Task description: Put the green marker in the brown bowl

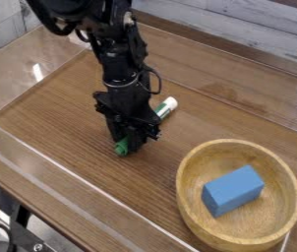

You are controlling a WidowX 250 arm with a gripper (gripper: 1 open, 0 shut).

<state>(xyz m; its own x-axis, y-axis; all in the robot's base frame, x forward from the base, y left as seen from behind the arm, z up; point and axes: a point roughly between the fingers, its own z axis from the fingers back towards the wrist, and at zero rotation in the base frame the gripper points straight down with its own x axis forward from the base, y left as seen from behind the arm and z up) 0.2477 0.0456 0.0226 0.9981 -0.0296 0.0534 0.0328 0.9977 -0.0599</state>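
The green marker [166,105] lies on the wooden table, its white barrel with green print showing up and to the right of my fingers and its green cap [118,149] poking out below them. My gripper [132,141] points straight down and is shut on the marker's middle, low against the table. The brown bowl [196,218] sits at the lower right, well apart from the marker.
A blue rectangular block [234,189] lies inside the bowl. Clear plastic walls [59,167] ring the table, with one running along the near left side. Grey planks stand behind the table at the top right.
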